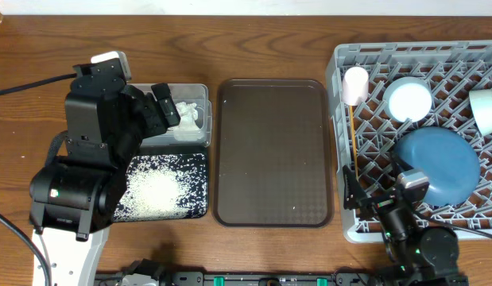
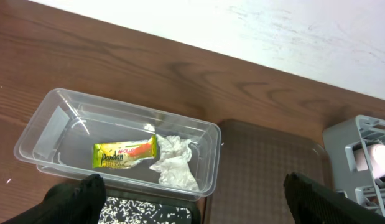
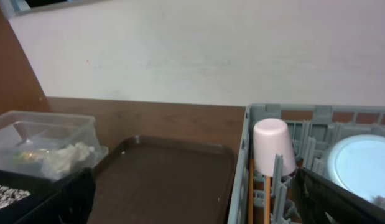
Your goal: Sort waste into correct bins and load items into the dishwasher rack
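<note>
1. Left jaws gape wide, empty, over the clear tub holding a glossy wrapper and crumpled napkin.
2. Right jaws equally wide, empty, beside the grey lattice rack; upturned pink cup and chopsticks inside.
3. Rice speckles the black bin.
4. Wood-grain surface, white wall.

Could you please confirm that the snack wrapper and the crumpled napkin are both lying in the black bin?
Not quite: the snack wrapper and crumpled napkin both lie in the clear tub, not the black bin, as the left wrist view shows.
</note>
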Tool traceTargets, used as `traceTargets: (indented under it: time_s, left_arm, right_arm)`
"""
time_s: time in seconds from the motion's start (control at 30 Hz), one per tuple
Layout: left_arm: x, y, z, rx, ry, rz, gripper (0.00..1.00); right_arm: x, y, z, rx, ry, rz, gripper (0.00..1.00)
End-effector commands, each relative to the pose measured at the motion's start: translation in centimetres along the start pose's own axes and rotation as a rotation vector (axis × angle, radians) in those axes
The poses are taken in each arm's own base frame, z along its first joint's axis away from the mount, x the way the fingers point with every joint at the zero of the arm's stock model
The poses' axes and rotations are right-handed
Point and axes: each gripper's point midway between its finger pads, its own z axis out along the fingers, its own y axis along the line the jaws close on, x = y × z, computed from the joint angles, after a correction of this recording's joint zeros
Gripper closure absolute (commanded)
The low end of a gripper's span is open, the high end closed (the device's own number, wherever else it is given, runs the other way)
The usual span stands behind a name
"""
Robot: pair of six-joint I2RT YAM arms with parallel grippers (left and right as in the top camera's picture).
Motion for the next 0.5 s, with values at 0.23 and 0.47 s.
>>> traceTargets:
  time_s: [0.23,0.47]
  left_arm:
    - [-0.6,0.2,-0.3,-0.01,-0.018,0.006,0.06]
    - [-0.7,0.2,-0.3,-0.01,-0.018,0.005,0.06]
  right_arm:
    - [5.1,-1.4,0.7,0.034,0.019,0.022,0.01]
    - [6.0,-2.3,0.7,0.076,0.043,-0.043,0.01]
